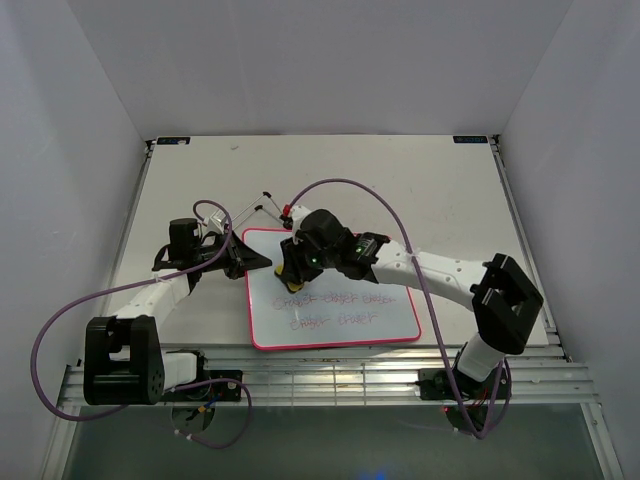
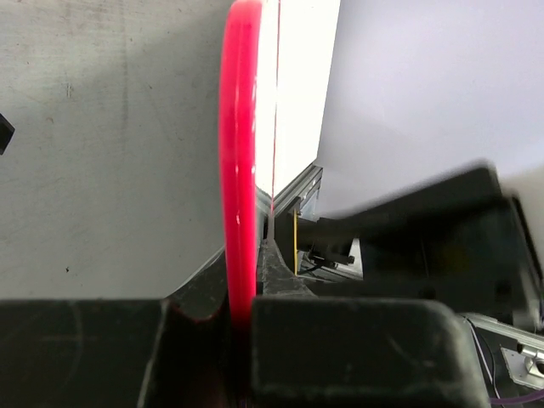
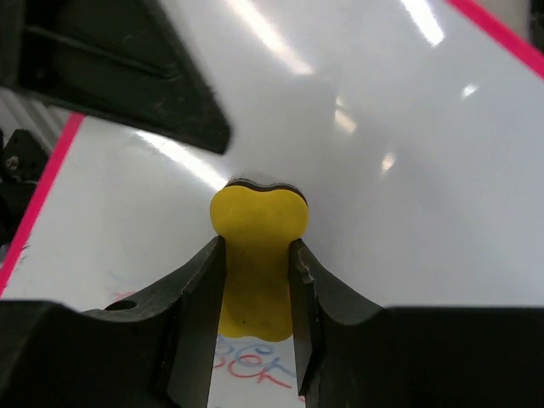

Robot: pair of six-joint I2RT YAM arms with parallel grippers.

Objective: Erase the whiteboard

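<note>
The whiteboard (image 1: 402,326) is propped up off the table with a pink-red frame and two lines of red and blue scribbles (image 1: 336,302) across its middle. My left gripper (image 1: 257,260) is shut on the board's left edge; in the left wrist view the pink frame (image 2: 240,127) runs down between the jaws of the left gripper (image 2: 240,340). My right gripper (image 1: 293,272) is shut on a yellow eraser (image 3: 259,217), whose dark underside rests on the white surface (image 3: 408,195) just above the scribbles (image 3: 255,364). The right gripper (image 3: 257,248) pinches the eraser's narrow waist.
Thin stand legs with black tips stick out just behind the board. A metal grille (image 1: 330,378) runs along the table's near edge between the arm bases. White walls close in left, right and back. Purple cables (image 1: 60,330) loop beside each arm.
</note>
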